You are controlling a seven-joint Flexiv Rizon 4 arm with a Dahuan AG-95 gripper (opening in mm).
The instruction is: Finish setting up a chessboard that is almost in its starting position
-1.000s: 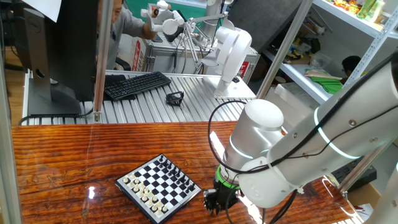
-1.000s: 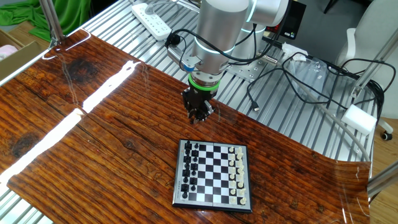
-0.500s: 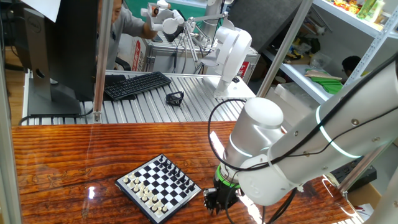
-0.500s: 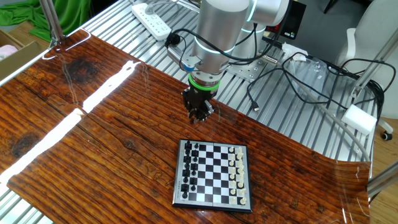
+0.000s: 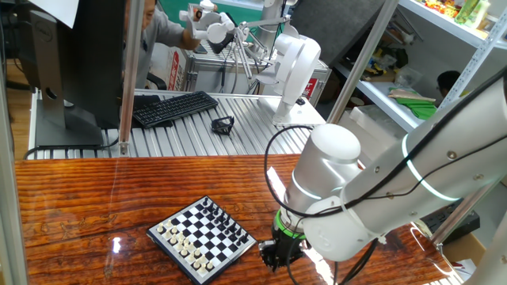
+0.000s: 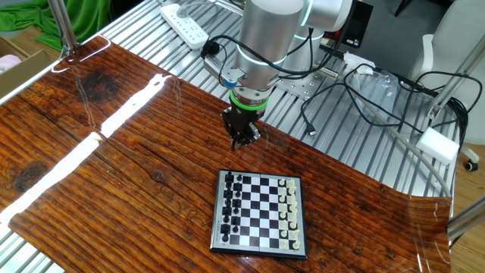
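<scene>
**Gripper closed beside the chessboard**

The gripper (image 6: pixel 242 142) points straight down at the wooden table (image 6: pixel 114 174), its dark fingers drawn together; whether anything tiny sits between them cannot be told. Its tips hang close to the tabletop, off the board. The chessboard (image 6: pixel 260 211) lies flat on the table near the gripper, just toward the camera in the view from the arm's side; in the other fixed view the gripper (image 5: pixel 273 257) stands just beside the board's (image 5: pixel 202 237) right corner. Black pieces line one edge of the board and white pieces the opposite edge. Behind the table, a keyboard (image 5: pixel 174 108) rests on a ribbed metal surface.
</scene>
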